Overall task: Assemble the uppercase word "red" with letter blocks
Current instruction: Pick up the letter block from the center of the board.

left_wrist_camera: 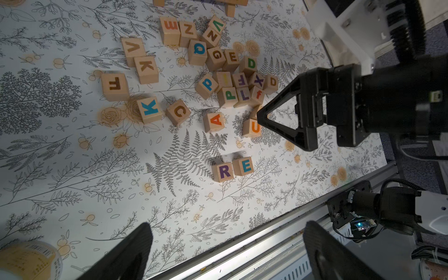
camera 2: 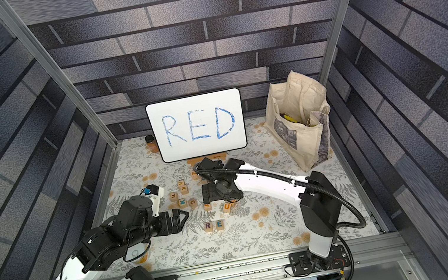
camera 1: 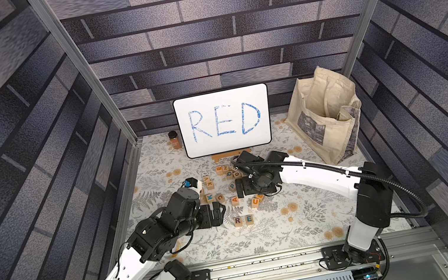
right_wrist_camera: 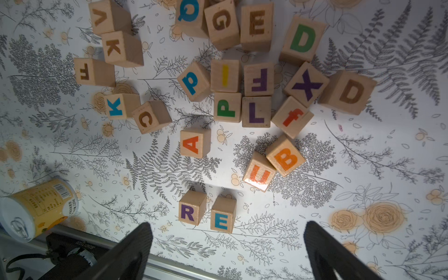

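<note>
Left fingers (left_wrist_camera: 134,249) and right fingers (right_wrist_camera: 134,249) wide apart and empty above white floral-print desk (camera 1: 309,225), scattered heap of light-wood letter blocks (right_wrist_camera: 255,111) mid-desk, purple-R wooden cube (right_wrist_camera: 191,208) just beside blue-green-E wooden cube (right_wrist_camera: 223,214) on the robot's side of the heap, green-D wooden cube (right_wrist_camera: 303,38) well apart from them at the heap's far edge.

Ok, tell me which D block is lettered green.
The green D block beside the brown E block; the brown D block sits by the purple X block.
</note>
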`<state>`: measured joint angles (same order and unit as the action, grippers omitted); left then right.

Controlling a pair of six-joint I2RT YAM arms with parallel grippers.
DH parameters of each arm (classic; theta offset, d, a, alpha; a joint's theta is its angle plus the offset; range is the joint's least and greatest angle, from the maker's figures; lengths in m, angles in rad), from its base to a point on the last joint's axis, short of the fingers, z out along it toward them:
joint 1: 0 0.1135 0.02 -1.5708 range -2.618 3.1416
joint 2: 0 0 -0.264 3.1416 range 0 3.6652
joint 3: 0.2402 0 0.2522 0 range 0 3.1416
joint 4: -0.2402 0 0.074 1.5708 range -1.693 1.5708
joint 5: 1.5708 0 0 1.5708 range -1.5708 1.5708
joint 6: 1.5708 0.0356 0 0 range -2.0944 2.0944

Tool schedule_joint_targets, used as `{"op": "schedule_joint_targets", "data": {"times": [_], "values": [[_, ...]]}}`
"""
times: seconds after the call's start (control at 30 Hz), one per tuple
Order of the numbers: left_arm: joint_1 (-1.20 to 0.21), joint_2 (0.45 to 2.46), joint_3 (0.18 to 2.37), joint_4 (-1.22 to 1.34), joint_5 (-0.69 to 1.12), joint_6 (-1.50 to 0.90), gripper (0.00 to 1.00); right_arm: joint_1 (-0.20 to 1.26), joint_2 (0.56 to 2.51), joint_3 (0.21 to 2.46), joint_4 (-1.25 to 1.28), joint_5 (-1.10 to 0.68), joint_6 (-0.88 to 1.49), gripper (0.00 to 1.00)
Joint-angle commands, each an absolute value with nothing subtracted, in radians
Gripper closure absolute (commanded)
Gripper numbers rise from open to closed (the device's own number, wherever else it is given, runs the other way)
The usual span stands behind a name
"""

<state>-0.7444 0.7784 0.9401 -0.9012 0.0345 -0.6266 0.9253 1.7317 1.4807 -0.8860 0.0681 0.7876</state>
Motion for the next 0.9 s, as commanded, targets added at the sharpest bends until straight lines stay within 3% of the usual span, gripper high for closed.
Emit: {"op": "schedule_joint_targets", "data": {"times": [0.0,0.43,0.63,0.77,0.87], "values": [[-0.720,0.806,0.982,-0.860,0.080,-0.584,0.00,0.895,1.768,1.537,-0.939,0.033,0.718,0.00],[-0.661,0.933,1.021,-0.784,0.117,-0.550,0.00,0.782,1.868,1.661,-1.003,0.016,0.614,0.01],[-0.628,0.994,1.036,-0.744,0.141,-0.532,0.00,0.730,1.923,1.710,-1.020,0.010,0.589,0.12],[-0.610,1.035,1.048,-0.725,0.158,-0.518,0.00,0.699,1.962,1.741,-1.025,-0.001,0.582,0.26],[-0.596,1.066,1.059,-0.713,0.173,-0.506,0.00,0.682,1.995,1.768,-1.026,-0.011,0.579,0.29]]}}
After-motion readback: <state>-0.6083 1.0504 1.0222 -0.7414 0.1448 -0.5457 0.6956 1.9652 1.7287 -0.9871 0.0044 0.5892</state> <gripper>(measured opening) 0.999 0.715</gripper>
